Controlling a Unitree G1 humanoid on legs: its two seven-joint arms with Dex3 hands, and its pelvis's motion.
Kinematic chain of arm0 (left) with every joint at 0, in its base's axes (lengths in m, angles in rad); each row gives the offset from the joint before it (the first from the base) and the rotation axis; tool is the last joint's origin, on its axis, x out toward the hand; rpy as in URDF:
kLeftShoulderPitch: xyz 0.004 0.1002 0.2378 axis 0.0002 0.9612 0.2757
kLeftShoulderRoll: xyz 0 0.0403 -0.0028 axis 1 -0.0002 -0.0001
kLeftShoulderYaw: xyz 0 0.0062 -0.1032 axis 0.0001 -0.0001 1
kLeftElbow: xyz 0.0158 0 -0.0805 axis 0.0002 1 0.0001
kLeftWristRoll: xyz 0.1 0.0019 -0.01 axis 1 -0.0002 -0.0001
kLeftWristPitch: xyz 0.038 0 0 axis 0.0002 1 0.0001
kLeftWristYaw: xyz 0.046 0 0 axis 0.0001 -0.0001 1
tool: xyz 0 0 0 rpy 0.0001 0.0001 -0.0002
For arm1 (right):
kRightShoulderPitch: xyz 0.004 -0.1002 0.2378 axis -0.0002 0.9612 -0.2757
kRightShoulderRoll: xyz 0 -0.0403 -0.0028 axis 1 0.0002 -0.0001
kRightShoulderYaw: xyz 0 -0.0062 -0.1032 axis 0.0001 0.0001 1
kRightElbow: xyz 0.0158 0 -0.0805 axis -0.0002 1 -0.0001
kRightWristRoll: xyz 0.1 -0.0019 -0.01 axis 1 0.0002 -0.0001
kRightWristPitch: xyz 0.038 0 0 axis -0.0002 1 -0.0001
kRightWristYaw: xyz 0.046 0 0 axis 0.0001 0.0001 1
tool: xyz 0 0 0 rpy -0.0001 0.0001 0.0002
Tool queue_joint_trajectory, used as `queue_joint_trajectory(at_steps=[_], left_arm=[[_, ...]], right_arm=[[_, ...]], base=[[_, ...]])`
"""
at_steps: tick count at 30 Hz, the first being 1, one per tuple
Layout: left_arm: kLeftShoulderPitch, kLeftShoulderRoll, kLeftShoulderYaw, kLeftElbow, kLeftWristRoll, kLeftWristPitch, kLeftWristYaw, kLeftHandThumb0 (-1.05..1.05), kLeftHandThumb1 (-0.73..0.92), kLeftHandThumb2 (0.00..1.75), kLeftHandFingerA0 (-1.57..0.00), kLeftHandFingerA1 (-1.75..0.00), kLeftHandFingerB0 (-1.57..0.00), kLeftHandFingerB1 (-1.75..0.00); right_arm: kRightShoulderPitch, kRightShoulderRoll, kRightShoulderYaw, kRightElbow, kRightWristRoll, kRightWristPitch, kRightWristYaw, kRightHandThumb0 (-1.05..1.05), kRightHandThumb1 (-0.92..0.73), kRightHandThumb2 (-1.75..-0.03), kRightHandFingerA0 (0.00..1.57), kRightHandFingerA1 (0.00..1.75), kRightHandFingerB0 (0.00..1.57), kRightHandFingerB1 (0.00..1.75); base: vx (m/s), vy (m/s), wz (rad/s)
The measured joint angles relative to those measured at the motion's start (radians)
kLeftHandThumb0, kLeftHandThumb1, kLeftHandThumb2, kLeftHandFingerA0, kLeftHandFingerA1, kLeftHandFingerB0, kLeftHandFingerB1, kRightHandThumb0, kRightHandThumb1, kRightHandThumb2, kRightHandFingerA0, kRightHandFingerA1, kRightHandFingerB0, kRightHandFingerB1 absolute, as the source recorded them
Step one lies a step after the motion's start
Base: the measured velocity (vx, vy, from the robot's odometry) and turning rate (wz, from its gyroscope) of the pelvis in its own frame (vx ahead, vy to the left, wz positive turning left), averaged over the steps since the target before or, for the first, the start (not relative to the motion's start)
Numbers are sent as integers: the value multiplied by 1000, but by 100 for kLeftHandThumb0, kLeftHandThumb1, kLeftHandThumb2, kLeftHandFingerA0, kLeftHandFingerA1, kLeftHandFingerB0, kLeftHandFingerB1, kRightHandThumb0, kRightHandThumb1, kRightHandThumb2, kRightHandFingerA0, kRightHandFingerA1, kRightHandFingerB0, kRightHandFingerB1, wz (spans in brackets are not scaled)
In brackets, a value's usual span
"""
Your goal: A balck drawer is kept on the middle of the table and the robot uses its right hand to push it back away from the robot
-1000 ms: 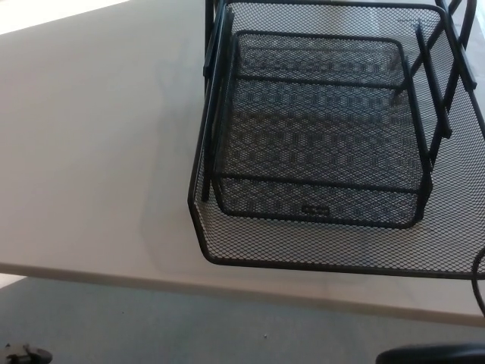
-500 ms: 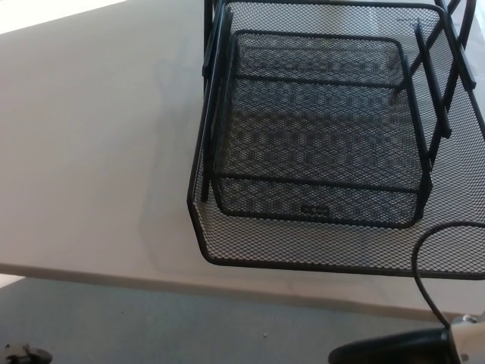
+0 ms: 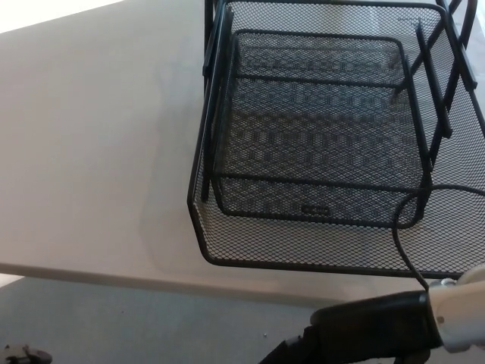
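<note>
- Black mesh drawer (image 3: 326,144) on table (image 3: 91,152), upper right of view, front edge near table's near edge.
- Right arm (image 3: 379,330) low at bottom right, below and short of drawer front; drawer lies ahead of it.
- Fingers' state: cannot tell.
- Left hand out of view.

Black right hand (image 3: 371,330), white cuff section (image 3: 458,318), thin black looping cable (image 3: 409,227), fingers perhaps cropped out
</note>
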Motion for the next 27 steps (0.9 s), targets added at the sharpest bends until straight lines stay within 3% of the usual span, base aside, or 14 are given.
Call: queue_joint_trajectory(at_steps=[13, 27], left_arm=[[1, 0, -4, 1, 1, -4, -12, -64, 63, 97, -37, -52, -21, -44], [1, 7, -13, 0, 6, -10, -19, -66, 63, 97, -36, -51, -22, -43]], right_arm=[[-112, 13, 15, 81, -59, 36, 21, -57, -76, -64, 45, 39, 30, 33], [-177, 44, 14, 279, -135, -2, 28, -58, -77, -64, 40, 38, 29, 33]], base=[[0, 0, 0], [0, 0, 0]])
